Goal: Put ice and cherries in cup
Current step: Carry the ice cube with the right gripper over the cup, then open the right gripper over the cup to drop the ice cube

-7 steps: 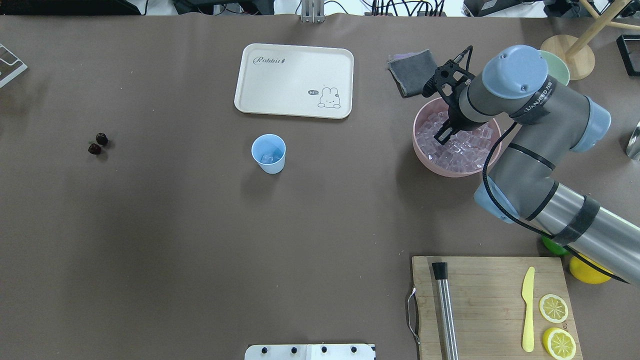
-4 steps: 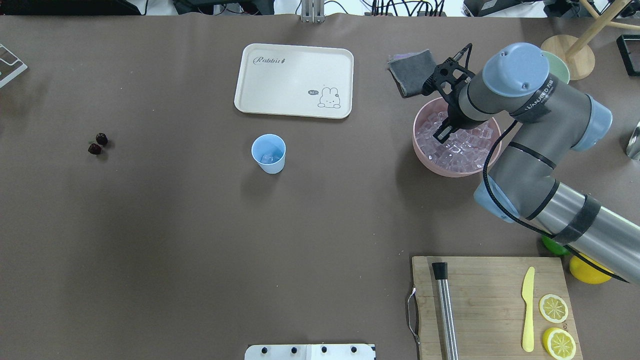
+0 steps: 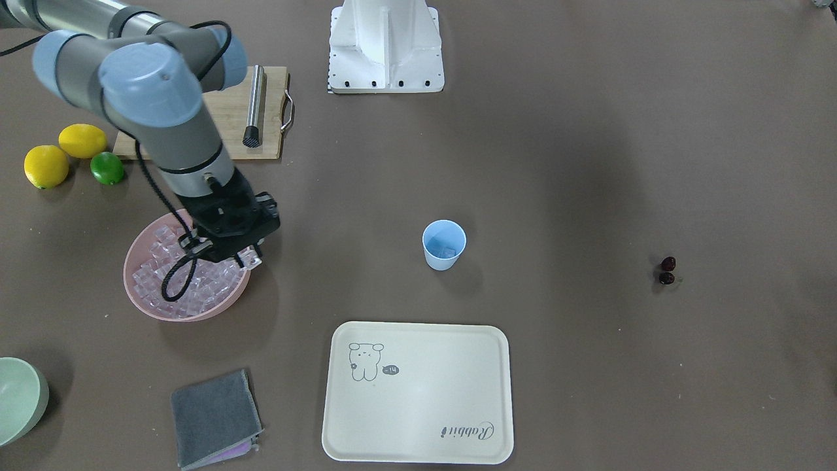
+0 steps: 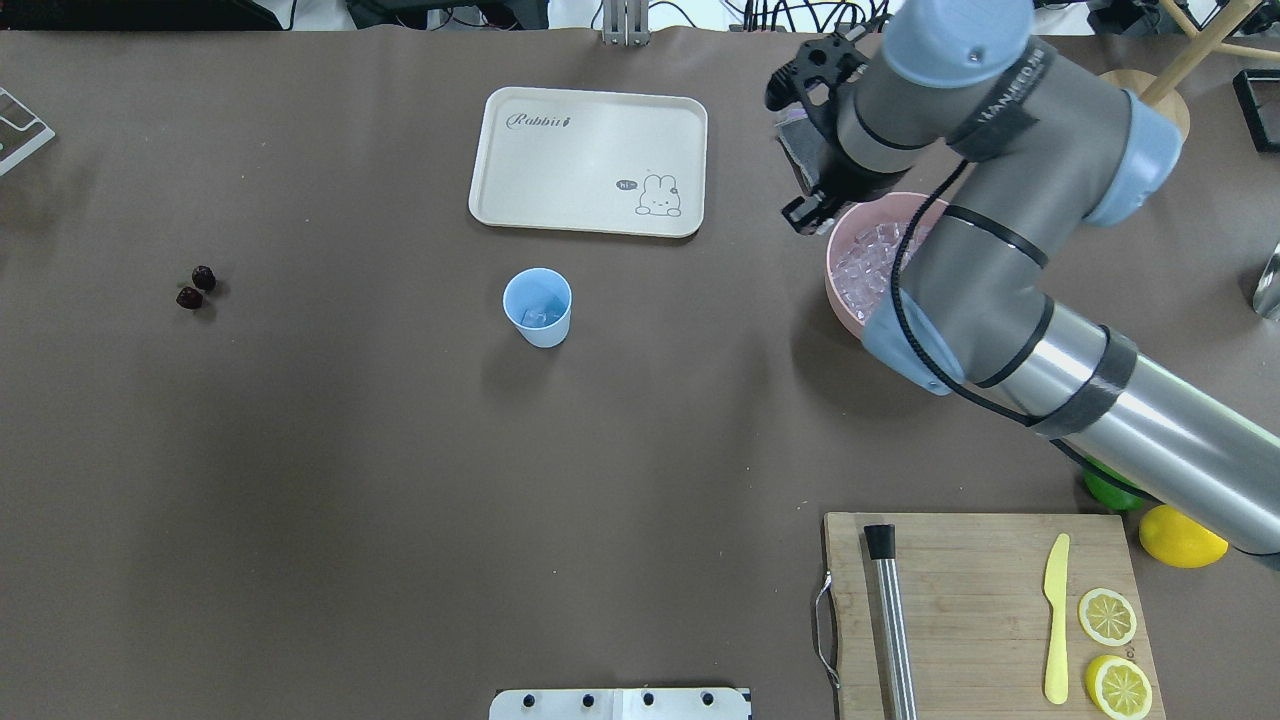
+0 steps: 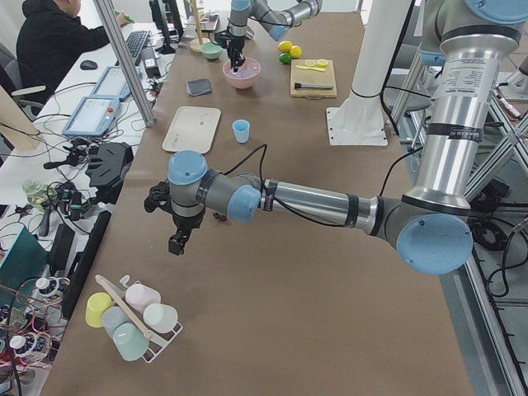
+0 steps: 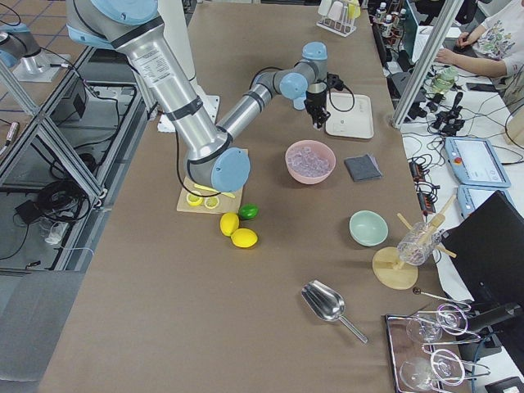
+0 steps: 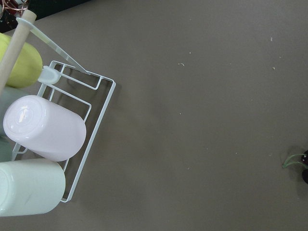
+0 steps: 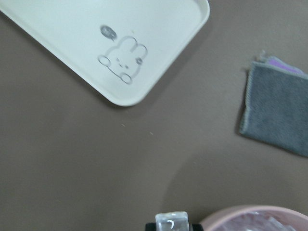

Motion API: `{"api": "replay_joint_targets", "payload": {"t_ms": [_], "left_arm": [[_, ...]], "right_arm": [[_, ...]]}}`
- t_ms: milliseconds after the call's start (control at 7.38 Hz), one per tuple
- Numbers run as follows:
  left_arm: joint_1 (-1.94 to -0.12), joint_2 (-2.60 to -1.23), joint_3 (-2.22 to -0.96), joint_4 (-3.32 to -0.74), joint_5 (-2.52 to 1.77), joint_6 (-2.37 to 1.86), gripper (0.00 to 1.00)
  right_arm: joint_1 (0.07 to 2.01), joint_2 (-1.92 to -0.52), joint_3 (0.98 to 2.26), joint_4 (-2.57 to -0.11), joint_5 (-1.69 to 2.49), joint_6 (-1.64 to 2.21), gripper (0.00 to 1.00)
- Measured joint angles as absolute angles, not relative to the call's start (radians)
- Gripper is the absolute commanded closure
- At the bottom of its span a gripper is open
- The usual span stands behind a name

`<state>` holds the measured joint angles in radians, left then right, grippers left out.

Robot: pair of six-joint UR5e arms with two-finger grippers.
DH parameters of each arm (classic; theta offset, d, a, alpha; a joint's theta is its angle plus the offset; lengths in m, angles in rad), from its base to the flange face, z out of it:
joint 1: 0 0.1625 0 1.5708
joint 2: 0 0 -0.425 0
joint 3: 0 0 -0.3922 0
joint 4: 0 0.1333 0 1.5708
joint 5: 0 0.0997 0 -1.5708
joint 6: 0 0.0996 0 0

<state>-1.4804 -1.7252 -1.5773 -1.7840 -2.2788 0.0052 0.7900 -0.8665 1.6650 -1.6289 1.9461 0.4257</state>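
Note:
The light blue cup (image 4: 537, 305) stands mid-table with ice (image 4: 540, 316) in its bottom; it also shows in the front view (image 3: 444, 244). The cherries (image 4: 196, 288) lie far to the left. My right gripper (image 4: 805, 213) is shut on a clear ice cube (image 8: 173, 222) and hangs over the left rim of the pink bowl (image 4: 835, 290), which is full of ice cubes (image 4: 868, 262). My left gripper (image 5: 176, 242) hovers beside the cherries (image 7: 305, 168); I cannot tell whether it is open or shut.
A cream tray (image 4: 590, 160) lies behind the cup. A grey cloth (image 3: 212, 418) and a pale green bowl (image 3: 19, 399) sit beyond the pink bowl. A cutting board (image 4: 980, 600) holds a knife and lemon slices. A rack of cups (image 7: 48, 130) stands near my left wrist.
My right gripper has risen out of the pink bowl with an ice cube and moved left and away, to above the bowl's left rim. The cup and cherries have not moved.

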Motion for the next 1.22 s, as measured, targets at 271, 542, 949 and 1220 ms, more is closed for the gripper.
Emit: {"api": "replay_joint_targets", "payload": {"t_ms": [271, 542, 949, 1220], "left_arm": [[-1.441, -1.725, -1.579, -1.814, -2.279, 0.004, 0.02], [-1.402, -1.726, -1.581, -1.853, -2.28, -0.017, 0.02], [-1.385, -1.726, -1.585, -1.867, -2.28, -0.029, 0.02], [-1.381, -1.714, -1.582, -1.898, -2.279, -0.03, 0.02]], "right_arm": [[0.711, -0.641, 1.509, -1.653, 1.896, 0.612, 1.0], [0.616, -0.466, 1.349, -1.65, 1.816, 0.765, 1.0], [0.523, -0.407, 1.241, -1.582, 1.699, 0.835, 1.0], [0.513, -0.415, 1.211, -1.544, 1.689, 0.833, 1.0]]}}
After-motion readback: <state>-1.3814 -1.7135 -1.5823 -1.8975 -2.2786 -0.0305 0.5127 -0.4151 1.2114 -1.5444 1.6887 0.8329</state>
